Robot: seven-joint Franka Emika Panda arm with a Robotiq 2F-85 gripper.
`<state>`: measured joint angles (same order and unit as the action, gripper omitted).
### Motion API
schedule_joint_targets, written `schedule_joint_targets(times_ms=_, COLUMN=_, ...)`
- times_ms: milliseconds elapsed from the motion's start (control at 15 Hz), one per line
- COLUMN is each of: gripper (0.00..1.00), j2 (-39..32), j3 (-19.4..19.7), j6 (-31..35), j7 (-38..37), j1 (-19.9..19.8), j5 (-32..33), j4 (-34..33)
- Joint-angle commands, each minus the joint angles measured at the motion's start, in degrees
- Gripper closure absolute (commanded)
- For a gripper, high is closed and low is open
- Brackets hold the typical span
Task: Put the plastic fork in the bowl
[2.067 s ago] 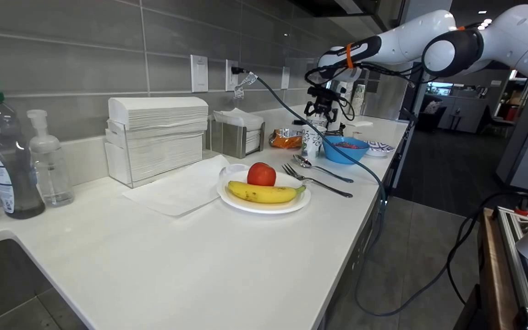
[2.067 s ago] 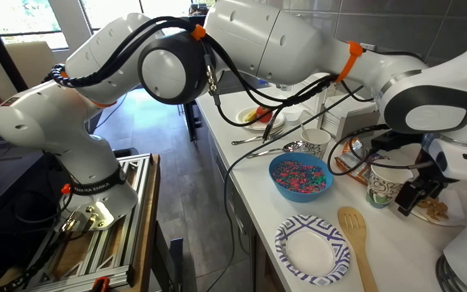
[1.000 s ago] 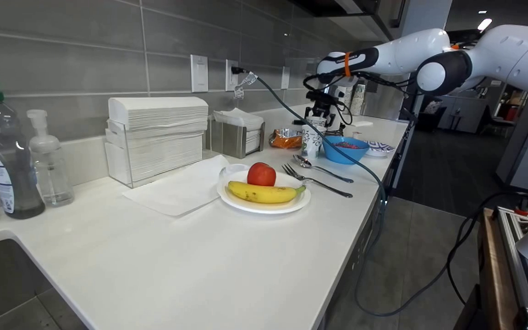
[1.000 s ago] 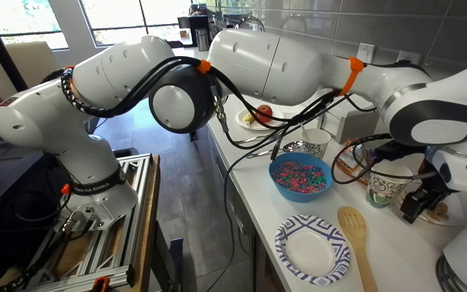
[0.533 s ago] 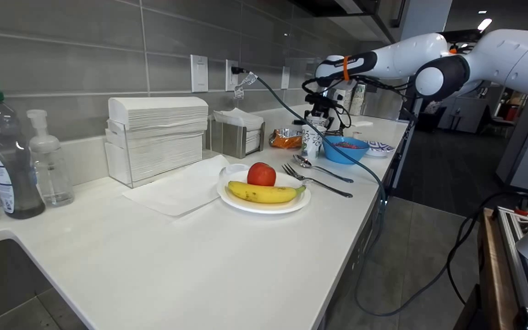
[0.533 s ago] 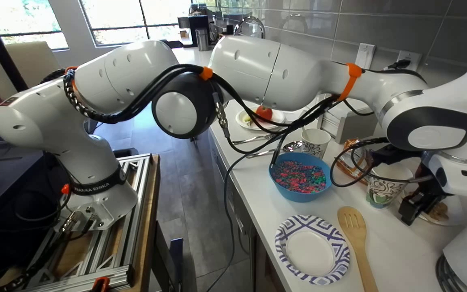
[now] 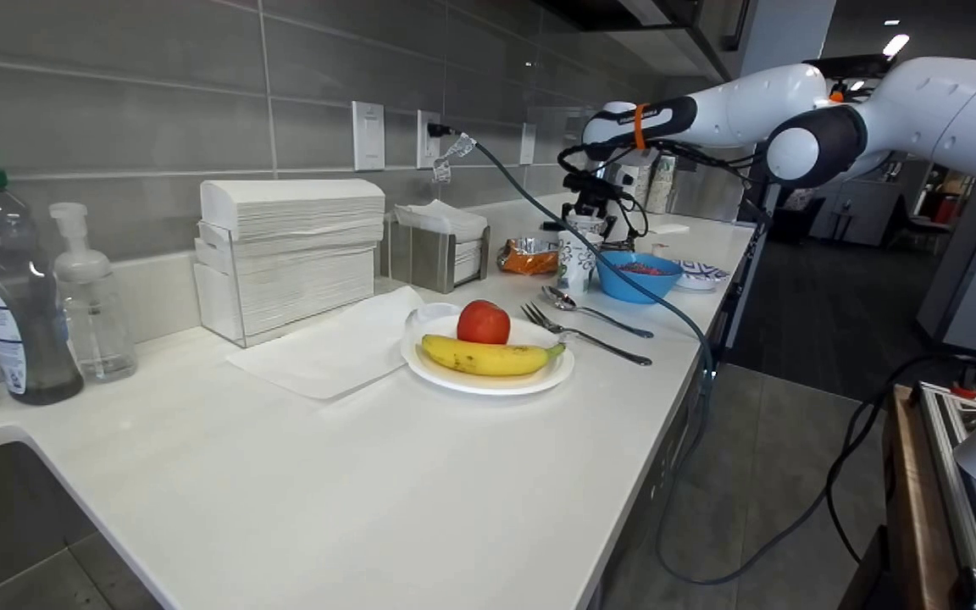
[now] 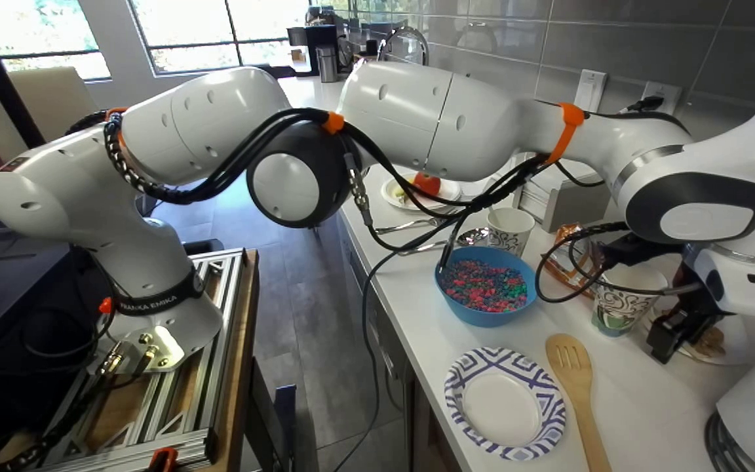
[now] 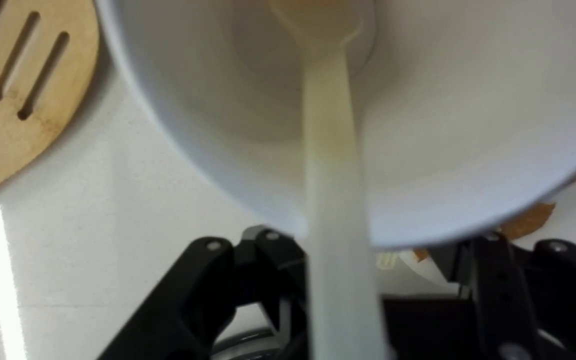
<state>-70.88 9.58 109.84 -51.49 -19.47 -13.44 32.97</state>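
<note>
The plastic fork (image 9: 335, 200) shows in the wrist view as a blurred whitish handle rising out of a white paper cup (image 9: 248, 150); its head is partly cut off. The fork is hidden in the exterior views. The same patterned cup (image 8: 617, 311) stands in an exterior view. My gripper (image 8: 666, 337) is low beside this cup. In the wrist view the gripper (image 9: 378, 267) has its fingers apart, partly hidden by the cup rim and the handle. The handle is between the two fingers. The blue bowl (image 8: 485, 318) holds coloured bits; it also shows in an exterior view (image 7: 623, 292).
A patterned paper plate (image 8: 469, 426) and a wooden spatula (image 8: 571, 367) lie near the cup. A second cup (image 8: 512, 229) holds a utensil. A plate with nuts (image 8: 735, 344) and an orange bag (image 8: 567, 259) are close. A metal fork (image 7: 590, 339) and spoon (image 7: 598, 318) lie farther off.
Over two seconds the arm has come down and my gripper has lowered slightly beside the cup. In the last half second almost nothing has moved. The objects have stayed in place.
</note>
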Motion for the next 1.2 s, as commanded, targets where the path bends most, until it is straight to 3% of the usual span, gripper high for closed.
schedule_joint_targets(times_ms=0, gripper=0.35, j2=-2.59, j3=-0.29, j6=0.20, j7=-0.77, j1=-0.41, j5=-0.20, j4=-3.41)
schedule_joint_targets(times_ms=400, gripper=0.41, j2=-3.35, j3=-0.20, j6=1.27, j7=-0.95, j1=-0.33, j5=-0.16, j4=-3.94)
schedule_joint_targets(times_ms=533, gripper=0.32, j2=-3.37, j3=-0.30, j6=1.76, j7=-1.03, j1=-0.35, j5=-0.32, j4=-4.32)
schedule_joint_targets(times_ms=800, gripper=0.37, j2=-3.44, j3=-0.31, j6=2.96, j7=-1.00, j1=-0.22, j5=-0.27, j4=-4.67)
schedule_joint_targets(times_ms=1067, gripper=0.50, j2=-3.55, j3=-0.10, j6=2.43, j7=-0.91, j1=-0.18, j5=0.02, j4=-4.51)
schedule_joint_targets(times_ms=1133, gripper=0.48, j2=-3.61, j3=-0.10, j6=2.38, j7=-0.92, j1=-0.20, j5=0.01, j4=-4.50)
